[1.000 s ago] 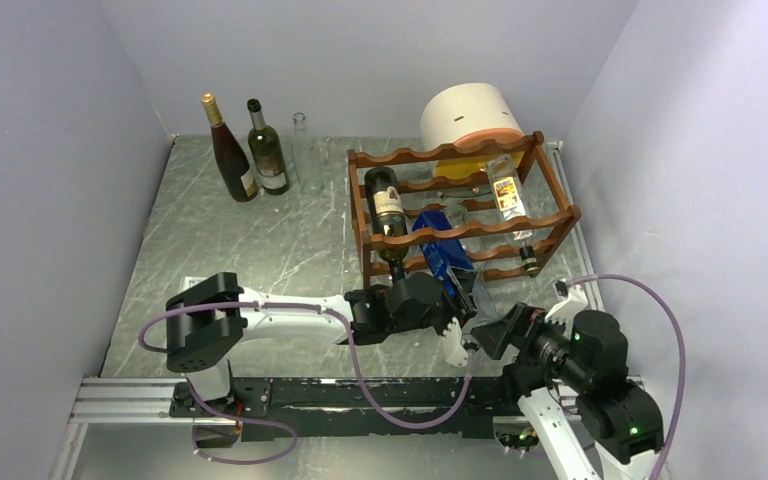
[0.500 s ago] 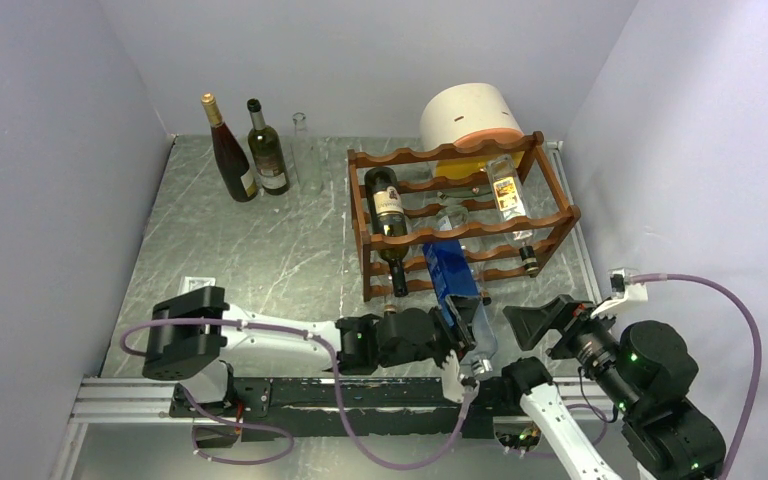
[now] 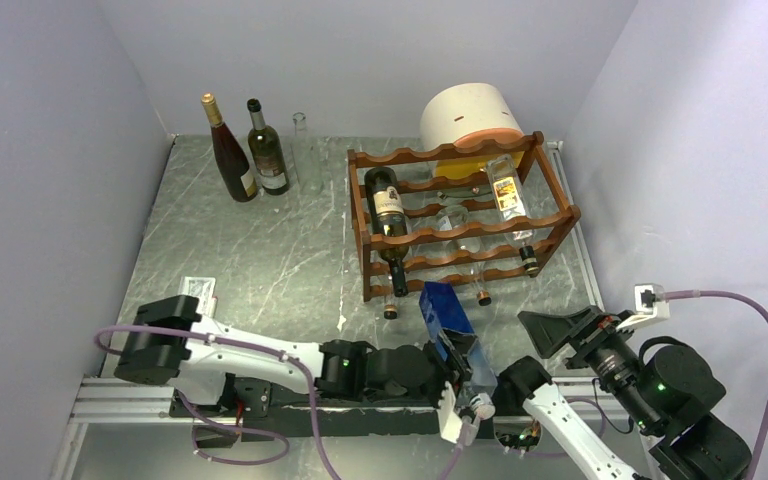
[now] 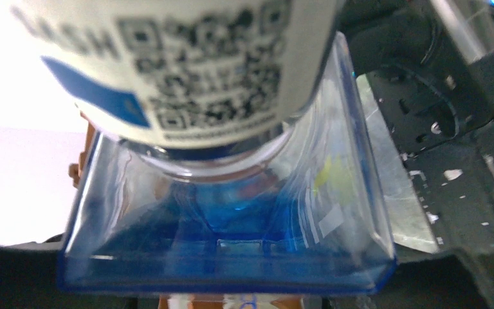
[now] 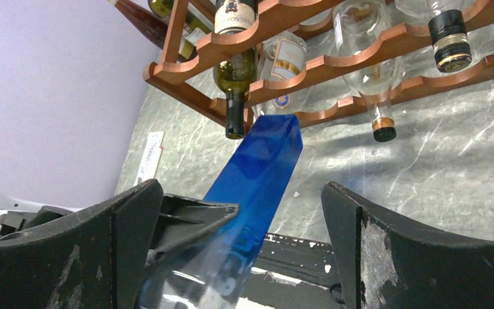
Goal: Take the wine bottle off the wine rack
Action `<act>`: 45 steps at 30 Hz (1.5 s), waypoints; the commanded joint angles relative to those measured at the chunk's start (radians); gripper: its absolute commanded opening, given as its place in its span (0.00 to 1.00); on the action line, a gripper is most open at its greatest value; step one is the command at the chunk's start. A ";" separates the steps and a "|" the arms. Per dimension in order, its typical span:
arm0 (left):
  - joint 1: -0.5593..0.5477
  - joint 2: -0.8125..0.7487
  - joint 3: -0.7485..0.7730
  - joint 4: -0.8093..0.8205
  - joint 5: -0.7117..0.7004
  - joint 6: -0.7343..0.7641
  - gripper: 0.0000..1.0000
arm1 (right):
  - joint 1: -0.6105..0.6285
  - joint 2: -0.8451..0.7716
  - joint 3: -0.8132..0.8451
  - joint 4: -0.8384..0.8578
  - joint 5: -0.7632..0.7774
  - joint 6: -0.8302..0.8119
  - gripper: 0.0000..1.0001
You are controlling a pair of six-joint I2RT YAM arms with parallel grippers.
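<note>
We're pinching the wine bottle (image 3: pixel 447 318) in the left gripper (image 3: pixel 450 362), just near of the wine rack (image 3: pixel 460 232), clearing its rails we reckon; right gripper (image 5: pixel 241 190) is hanging spread wide.

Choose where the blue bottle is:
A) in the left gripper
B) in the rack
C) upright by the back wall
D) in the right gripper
A: the left gripper is shut on the blue bottle, in front of the rack; the right gripper is open and empty.
</note>
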 commanded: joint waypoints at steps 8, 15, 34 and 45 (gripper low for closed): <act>-0.004 -0.212 0.160 -0.121 -0.203 -0.753 0.07 | 0.013 0.014 -0.025 0.060 0.028 0.015 1.00; 0.064 -0.431 0.028 -0.285 -0.317 -1.324 0.07 | 0.015 0.027 -0.082 0.112 0.015 0.006 1.00; 0.491 -0.806 -0.079 -0.761 -0.620 -1.508 0.07 | 0.018 0.049 -0.155 0.184 0.006 -0.001 1.00; 1.080 -0.586 -0.082 -0.304 -0.270 -1.224 0.07 | 0.018 0.054 -0.174 0.209 0.017 -0.007 1.00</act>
